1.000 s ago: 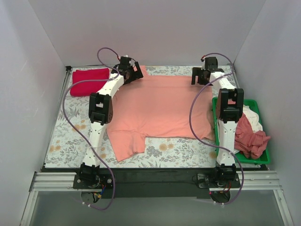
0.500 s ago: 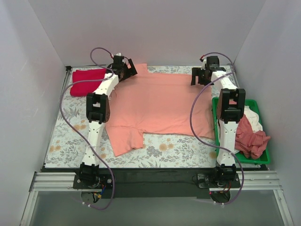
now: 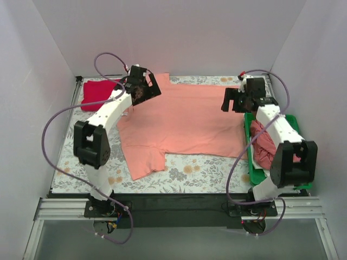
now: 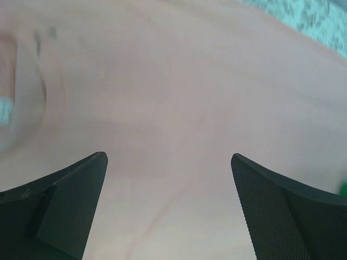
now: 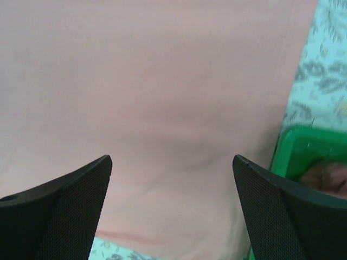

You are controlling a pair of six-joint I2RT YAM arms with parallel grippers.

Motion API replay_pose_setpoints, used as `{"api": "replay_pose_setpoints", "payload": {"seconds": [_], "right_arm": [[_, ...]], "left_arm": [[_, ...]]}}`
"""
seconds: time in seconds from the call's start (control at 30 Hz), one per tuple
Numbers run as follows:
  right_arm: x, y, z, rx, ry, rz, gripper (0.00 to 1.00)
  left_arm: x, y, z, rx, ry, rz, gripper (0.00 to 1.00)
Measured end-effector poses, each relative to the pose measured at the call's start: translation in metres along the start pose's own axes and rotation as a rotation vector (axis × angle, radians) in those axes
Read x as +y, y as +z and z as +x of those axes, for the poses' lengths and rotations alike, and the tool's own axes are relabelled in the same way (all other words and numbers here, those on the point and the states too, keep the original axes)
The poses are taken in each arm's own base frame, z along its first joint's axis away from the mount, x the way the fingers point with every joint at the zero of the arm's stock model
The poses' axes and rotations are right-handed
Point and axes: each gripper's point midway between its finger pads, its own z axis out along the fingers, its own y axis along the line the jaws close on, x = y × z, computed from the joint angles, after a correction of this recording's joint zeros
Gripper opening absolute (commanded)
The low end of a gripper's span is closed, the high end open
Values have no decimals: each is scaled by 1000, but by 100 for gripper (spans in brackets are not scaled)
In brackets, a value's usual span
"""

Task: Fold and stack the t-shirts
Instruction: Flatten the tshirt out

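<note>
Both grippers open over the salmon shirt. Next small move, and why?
Probably move both grippers away from the shirt's far edge, toward its near side. The left gripper and right gripper are open with nothing between the fingers, hovering over the salmon shirt, which lies spread flat and unfolded. The right one sits near the shirt's edge by the green bin.

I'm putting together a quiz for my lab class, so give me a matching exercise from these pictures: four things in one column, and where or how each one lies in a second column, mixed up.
Things:
1. salmon t-shirt
2. red shirt
3. green bin
4. dusty-pink garment

Place or state:
A. folded, far left corner
B. crumpled inside the bin
C. at the right edge of the table
D. spread flat in the middle

Pairs: 1-D, 2-A, 3-C, 4-B.
</note>
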Motion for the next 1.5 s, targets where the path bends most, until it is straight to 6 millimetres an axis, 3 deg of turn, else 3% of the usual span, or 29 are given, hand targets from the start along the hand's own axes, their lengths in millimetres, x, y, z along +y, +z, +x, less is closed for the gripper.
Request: {"api": "replay_pose_setpoints", "payload": {"seconds": [0.13,0.2,0.27,0.37,0.47,0.63,0.8,1.03,1.23,1.27,1.3,1.33,1.4,1.43,1.5], "right_arm": [[9,-39,66,12,42,-8,98],[12,-51,95,11,58,-15,98],[15,-63,128,21,74,-26,98],[18,-74,150,14,89,-42,98],[22,-83,150,-29,96,-58,98],[25,-89,147,-69,101,-76,98],[23,-85,159,-42,105,-74,98],[22,-84,165,-29,106,-71,98],[21,-84,165,-29,106,-67,98],[21,-83,165,-29,106,-66,98],[21,-83,165,-29,106,-66,98],[21,-83,165,-29,106,-65,98],[21,-83,165,-29,105,-63,98],[20,-83,165,-29,104,-62,98],[20,-83,166,-26,104,-61,98]], "left_arm": [[11,-82,67,58,-76,-3,98],[36,-105,105,99,-131,-40,98],[66,-123,156,169,-172,-94,98],[99,-147,224,289,-202,-174,98],[113,-174,264,345,-233,-190,91],[132,-195,291,359,-340,-189,87],[148,-195,306,391,-385,-293,85],[163,-187,317,410,-384,-406,71],[172,-179,328,434,-372,-457,45],[174,-180,329,437,-366,-468,38],[175,-180,330,442,-361,-478,25],[177,-181,331,443,-360,-489,21],[177,-180,330,443,-357,-493,5],[174,-178,329,440,-359,-485,0],[173,-176,328,438,-358,-483,0]]}}
